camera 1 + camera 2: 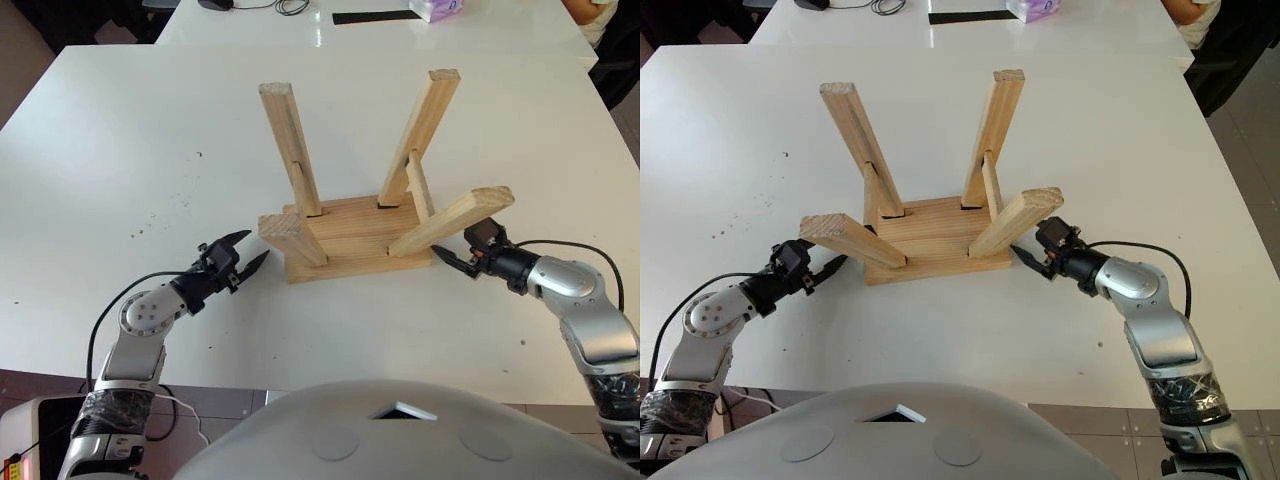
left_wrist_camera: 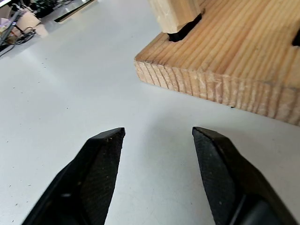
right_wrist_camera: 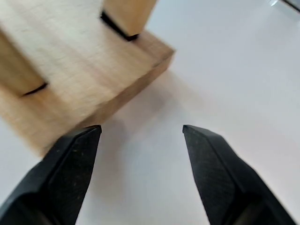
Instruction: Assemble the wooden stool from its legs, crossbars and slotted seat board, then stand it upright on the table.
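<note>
- The stool rests upside down in the middle of the table (image 1: 120, 150): the slotted seat board (image 1: 350, 235) lies flat on the surface and four legs rise out of its slots
- The two far legs (image 1: 290, 140) stand steep and lean outward, while the two near legs (image 1: 455, 218) splay out to the sides; a crossbar (image 1: 420, 185) runs along the right pair
- By my judgement the assembly is done, or close to it, and the step in hand is turning the stool over onto its legs
- The left gripper (image 1: 252, 247) sits low over the table just beside the board's near left corner, its fingers spread wide and holding nothing
- The right gripper (image 1: 450, 252) is just beside the near right corner, under the splayed leg, equally wide and empty
- To do it well, each gripper should close on the board's edge, not on a leg, since the legs look only slotted in and could pull loose
- Both sides should lift and rotate together, evenly, so no leg twists out of its slot
- Keep the turn slow and set all four leg ends down at once
</note>
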`<action>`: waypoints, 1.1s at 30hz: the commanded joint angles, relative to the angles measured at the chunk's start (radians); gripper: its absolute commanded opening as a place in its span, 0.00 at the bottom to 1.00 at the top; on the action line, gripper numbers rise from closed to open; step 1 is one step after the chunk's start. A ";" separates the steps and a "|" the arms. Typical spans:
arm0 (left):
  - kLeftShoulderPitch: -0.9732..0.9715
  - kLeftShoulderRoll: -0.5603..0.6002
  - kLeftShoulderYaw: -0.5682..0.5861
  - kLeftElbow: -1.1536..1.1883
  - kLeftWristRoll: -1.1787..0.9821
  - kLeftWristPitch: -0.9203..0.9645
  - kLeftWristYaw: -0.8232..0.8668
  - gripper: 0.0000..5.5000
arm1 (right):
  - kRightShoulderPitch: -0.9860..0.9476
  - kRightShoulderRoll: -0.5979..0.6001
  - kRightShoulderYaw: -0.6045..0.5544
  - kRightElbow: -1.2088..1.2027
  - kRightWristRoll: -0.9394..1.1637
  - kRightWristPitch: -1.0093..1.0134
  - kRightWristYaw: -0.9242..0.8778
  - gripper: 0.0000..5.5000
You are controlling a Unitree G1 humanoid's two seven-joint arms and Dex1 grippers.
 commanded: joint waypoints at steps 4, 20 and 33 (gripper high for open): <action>0.104 0.018 -0.074 -0.118 -0.020 0.049 -0.058 0.49 | 0.059 -0.004 0.047 -0.114 0.006 0.011 0.026 0.59; 0.140 0.251 0.205 -0.779 -0.705 0.638 -0.136 0.49 | 0.258 -0.131 -0.474 -0.720 0.631 0.362 0.107 0.59; 0.167 0.337 0.310 -0.745 -0.813 0.745 -0.307 0.49 | 0.267 -0.228 -0.486 -0.734 0.728 0.390 0.110 0.59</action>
